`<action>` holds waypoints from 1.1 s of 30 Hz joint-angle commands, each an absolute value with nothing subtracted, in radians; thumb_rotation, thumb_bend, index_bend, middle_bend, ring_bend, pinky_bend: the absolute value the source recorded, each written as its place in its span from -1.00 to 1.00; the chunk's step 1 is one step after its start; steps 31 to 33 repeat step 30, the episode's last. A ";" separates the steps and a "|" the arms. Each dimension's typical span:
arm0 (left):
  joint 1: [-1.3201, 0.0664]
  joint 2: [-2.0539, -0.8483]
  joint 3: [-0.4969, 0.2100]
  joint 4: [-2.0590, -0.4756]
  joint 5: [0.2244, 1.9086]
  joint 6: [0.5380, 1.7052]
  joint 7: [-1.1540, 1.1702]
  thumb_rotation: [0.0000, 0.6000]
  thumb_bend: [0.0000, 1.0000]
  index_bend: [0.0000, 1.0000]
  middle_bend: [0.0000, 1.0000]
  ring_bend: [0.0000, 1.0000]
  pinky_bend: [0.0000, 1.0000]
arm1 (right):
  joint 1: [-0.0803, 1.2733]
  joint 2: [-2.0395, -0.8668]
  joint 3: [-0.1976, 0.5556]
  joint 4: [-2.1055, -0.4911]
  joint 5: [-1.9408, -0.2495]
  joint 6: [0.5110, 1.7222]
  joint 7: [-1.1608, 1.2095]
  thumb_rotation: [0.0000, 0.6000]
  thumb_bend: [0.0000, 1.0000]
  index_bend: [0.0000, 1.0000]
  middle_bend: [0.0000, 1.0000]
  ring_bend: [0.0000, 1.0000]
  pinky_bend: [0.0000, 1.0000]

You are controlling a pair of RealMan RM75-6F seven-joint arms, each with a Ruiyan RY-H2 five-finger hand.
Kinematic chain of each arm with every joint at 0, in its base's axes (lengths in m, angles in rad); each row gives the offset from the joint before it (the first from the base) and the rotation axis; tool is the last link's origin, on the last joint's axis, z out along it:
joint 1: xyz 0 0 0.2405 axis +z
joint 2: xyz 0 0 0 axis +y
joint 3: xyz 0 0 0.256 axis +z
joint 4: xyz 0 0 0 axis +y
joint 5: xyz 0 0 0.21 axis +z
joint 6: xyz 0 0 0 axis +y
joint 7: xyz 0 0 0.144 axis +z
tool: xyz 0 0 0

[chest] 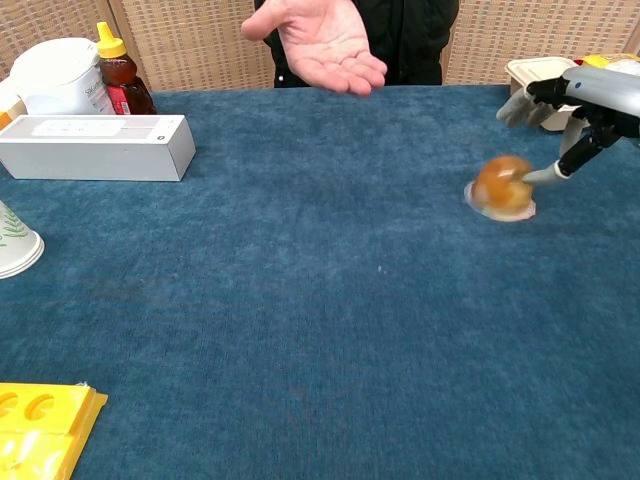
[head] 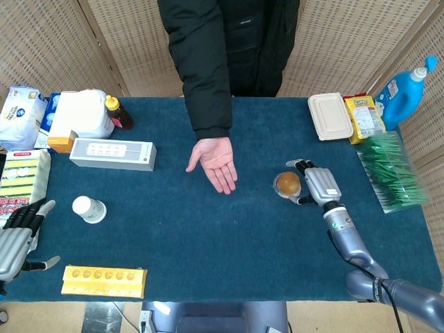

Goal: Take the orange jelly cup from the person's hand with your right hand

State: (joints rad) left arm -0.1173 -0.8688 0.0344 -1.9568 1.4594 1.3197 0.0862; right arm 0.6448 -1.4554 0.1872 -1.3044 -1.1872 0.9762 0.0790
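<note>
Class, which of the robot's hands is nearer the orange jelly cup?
Right. The right hand is right beside the orange jelly cup; the left hand is over the table's far opposite edge.

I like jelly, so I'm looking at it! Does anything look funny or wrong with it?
The orange jelly cup sits dome-up, wide rim down, on the blue table. One finger of the right hand touches its side. No spill shows.

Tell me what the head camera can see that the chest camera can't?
Only the head view shows the robot's left hand, the blue bottle and the green packets. The chest view adds nothing new; it just sees the table from low down. Both show the orange jelly cup, the right hand beside it, and the person's empty open hand.
</note>
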 commanded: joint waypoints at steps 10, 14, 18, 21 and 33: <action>-0.095 -0.864 0.056 -1.953 1.521 1.359 0.068 1.00 -0.83 -1.00 -1.00 -1.00 -0.92 | 0.468 -1.230 0.101 -1.550 -1.378 1.196 0.162 1.00 -0.60 -0.66 -0.65 -0.66 -0.21; -0.086 -0.865 0.067 -1.947 1.553 1.373 0.064 1.00 -0.83 -1.00 -1.00 -1.00 -0.92 | 0.374 -1.165 0.027 -1.574 -1.486 1.310 0.230 1.00 -0.69 -0.66 -0.64 -0.67 -0.35; -0.074 -0.870 0.079 -1.942 1.584 1.391 0.072 1.00 -0.83 -1.00 -1.00 -1.00 -0.92 | 0.264 -1.163 -0.038 -1.512 -1.592 1.474 0.284 1.00 -0.83 -0.63 -0.62 -0.69 -0.48; -0.068 -0.877 0.084 -1.940 1.597 1.400 0.084 1.00 -0.83 -1.00 -1.00 -1.00 -0.92 | 0.194 -1.185 -0.066 -1.459 -1.638 1.578 0.298 1.00 -0.88 -0.67 -0.65 -0.74 -0.55; -0.055 -0.893 0.087 -1.940 1.606 1.418 0.113 1.00 -0.83 -1.00 -1.00 -1.00 -0.92 | 0.108 -1.218 -0.076 -1.365 -1.670 1.683 0.340 1.00 -0.90 -0.95 -0.89 -0.96 -0.72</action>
